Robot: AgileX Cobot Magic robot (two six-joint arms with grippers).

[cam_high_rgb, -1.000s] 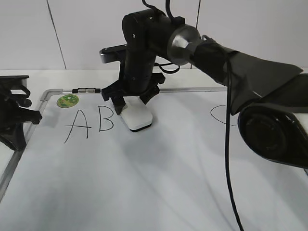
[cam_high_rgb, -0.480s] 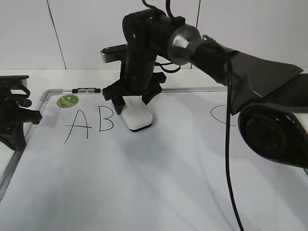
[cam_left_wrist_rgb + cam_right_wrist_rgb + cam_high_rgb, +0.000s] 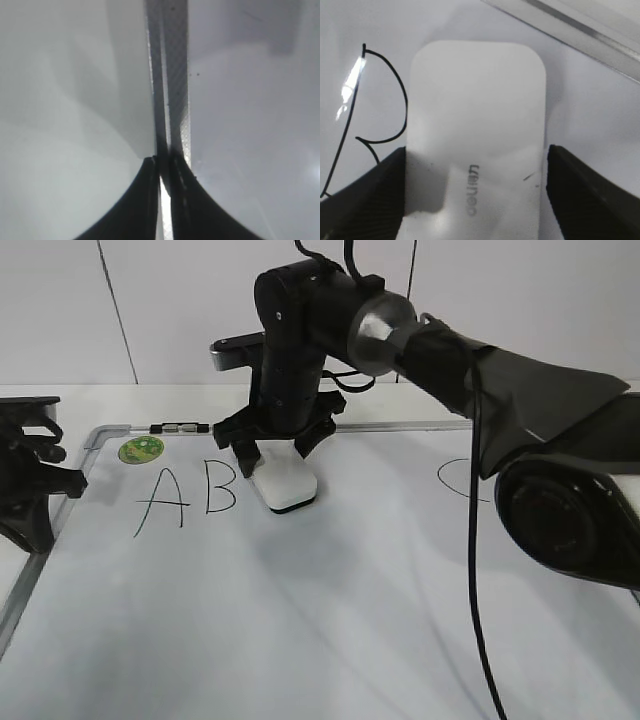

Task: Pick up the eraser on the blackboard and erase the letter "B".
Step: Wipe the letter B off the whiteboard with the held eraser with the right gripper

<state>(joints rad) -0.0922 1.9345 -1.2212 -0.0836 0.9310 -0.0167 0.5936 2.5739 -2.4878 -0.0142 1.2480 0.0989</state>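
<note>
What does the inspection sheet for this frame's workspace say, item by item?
Surface: large white dry-erase blackboard with grey metal frame, lying flat.
Job's things: white rounded plastic eraser resting on the board just right of the hand-drawn black letter "B", which is intact.
Clutter: round green sticker; letters "A" and "C".
Grippers: right gripper open, straddling the eraser; left gripper shut at the board's left frame.
Cables: black cable hanging along the right arm.
Surroundings: plain white wall.

It looked like a robotics lab or test bench: a plain white panelled wall (image 3: 150,310) filled the top of the frame, a bare white table (image 3: 60,400) lay below it, and the blackboard (image 3: 330,610) lay flat across it, between two black robot arms.
</note>
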